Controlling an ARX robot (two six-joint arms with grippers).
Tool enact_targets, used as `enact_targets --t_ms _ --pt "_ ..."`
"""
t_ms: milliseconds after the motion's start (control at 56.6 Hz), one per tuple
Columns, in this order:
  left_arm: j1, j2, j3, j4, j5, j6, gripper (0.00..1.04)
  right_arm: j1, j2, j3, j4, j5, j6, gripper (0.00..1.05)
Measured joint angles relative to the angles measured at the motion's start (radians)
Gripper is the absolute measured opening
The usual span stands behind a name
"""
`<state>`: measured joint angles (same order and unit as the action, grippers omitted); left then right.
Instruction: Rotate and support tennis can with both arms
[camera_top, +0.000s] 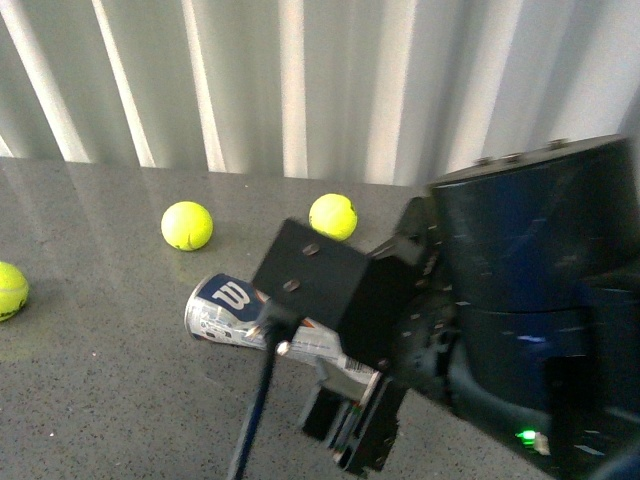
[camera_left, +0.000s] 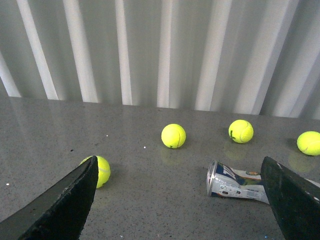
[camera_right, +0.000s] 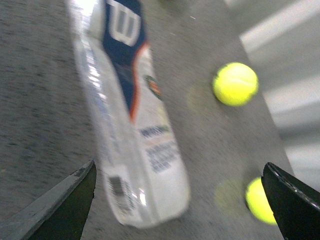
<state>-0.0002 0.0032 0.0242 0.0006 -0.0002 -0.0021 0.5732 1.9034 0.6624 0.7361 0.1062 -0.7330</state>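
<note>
While the tennis can (camera_right: 135, 125) lies on its side on the grey tabletop (camera_left: 150, 200), its blue label shows a white W (smaller print blurs). Four tennis balls (camera_left: 173, 136) surround it. The right claw (camera_right: 180, 165) gapes empty over it; the left claw (camera_left: 180, 162) gapes empty nearby.

Robot test bench, lab-like: grey speckled tabletop (camera_left: 150, 200), white ribbed backdrop (camera_left: 140, 50), scattered tennis balls (camera_left: 173, 136).
</note>
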Motion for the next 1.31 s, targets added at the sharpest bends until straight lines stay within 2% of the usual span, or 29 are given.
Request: enact_targets --t_ms 159,300,371,512,565,601,671,724,830,1078,1307 --pt "0.0 0.0 0.0 0.0 0.0 0.0 0.98 -0.189 -0.069 -0.118 0.136 0.187 0.034 0.97" --pt "0.0 0.0 0.0 0.0 0.0 0.0 0.98 -0.441 -0.227 -0.232 0.308 0.429 0.088 0.97" --pt "0.0 0.0 0.0 0.0 0.0 0.0 0.98 -0.531 -0.351 -0.292 0.376 0.52 0.1 0.97" --pt "0.0 0.0 0.0 0.0 0.0 0.0 0.98 -0.544 -0.522 -0.376 0.433 0.574 0.107 0.97" --pt "0.0 0.0 0.0 0.0 0.0 0.0 0.98 -0.557 -0.624 -0.4 0.346 0.404 0.191 0.91" --pt "0.0 0.0 0.0 0.0 0.0 0.0 0.98 -0.566 -0.725 -0.419 0.225 0.223 0.307 0.84" --pt "0.0 0.0 0.0 0.0 -0.001 0.0 0.98 -0.568 -0.902 -0.463 0.035 -0.011 0.488 0.72" --pt "0.0 0.0 0.0 0.0 -0.001 0.0 0.98 -0.568 -1.022 -0.495 -0.074 -0.093 0.577 0.63" --pt "0.0 0.0 0.0 0.0 0.0 0.0 0.98 -0.57 -1.221 -0.546 -0.212 -0.104 0.666 0.45" --pt "0.0 0.0 0.0 0.0 0.0 0.0 0.98 -0.573 -1.371 -0.594 -0.283 -0.105 0.715 0.03" --pt "0.0 0.0 0.0 0.0 0.0 0.0 0.98 -0.573 -1.471 -0.622 -0.349 -0.105 0.72 0.03"
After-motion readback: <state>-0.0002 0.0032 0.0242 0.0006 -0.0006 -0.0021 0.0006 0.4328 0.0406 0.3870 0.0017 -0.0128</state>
